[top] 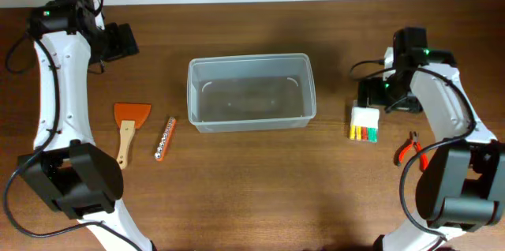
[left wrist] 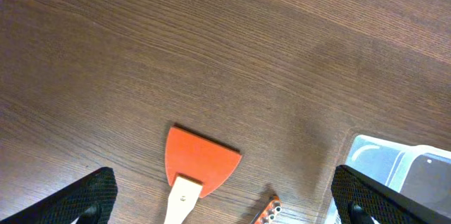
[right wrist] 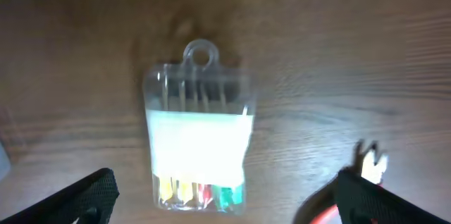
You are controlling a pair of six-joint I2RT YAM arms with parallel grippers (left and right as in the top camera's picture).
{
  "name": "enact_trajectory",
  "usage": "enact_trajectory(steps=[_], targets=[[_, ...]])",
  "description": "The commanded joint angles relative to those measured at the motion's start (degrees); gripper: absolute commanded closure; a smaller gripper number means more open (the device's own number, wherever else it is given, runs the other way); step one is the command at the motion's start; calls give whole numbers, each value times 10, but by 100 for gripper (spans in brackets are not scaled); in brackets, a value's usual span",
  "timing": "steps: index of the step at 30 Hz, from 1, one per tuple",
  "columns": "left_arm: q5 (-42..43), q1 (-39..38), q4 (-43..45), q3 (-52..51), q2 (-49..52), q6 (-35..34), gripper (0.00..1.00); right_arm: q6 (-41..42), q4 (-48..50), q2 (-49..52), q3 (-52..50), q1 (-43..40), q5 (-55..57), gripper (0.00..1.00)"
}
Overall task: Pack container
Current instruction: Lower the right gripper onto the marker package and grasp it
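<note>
Cut-offs first: on the left wrist camera the scraper [left wrist: 201,160] loses most of its wooden handle at the bottom edge, the studded strip [left wrist: 270,212] shows only its tip, and the container [left wrist: 405,168] is just 1 rounded corner at the right. The right wrist view is soft and glare-washed. The clear pack [right wrist: 199,146] glows white across its middle, with coloured pieces barely readable at its lower end, and the pliers [right wrist: 370,164] are a blur by the right finger. From overhead, the right claw [top: 379,93] is a dark mass and its tips are hard to separate. Now the claws: the left claw [top: 118,42] is over bare table [top: 252,196] up in the far left corner, its 2 fingers [left wrist: 88,196] spread wide at the frame's bottom corners, gripping nothing, touching nothing. The right claw is spread just as wide, fingers [right wrist: 84,199] either side of the pack below, and it carries nothing either. The container sits mid-table between the arms, lidless, nothing inside. The scraper and strip lie to its left, the pack and pliers to its right.
</note>
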Motion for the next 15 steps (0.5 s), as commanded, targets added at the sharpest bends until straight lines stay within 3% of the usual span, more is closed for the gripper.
enact_trajectory(steps=[1, 15], targets=[[-2, 1, 0, 6, -2, 4, 1, -16, 11, 4, -31, 3, -23, 1], [-2, 1, 0, 6, -2, 4, 1, -51, 47, 37, -78, 3, -36, 1]])
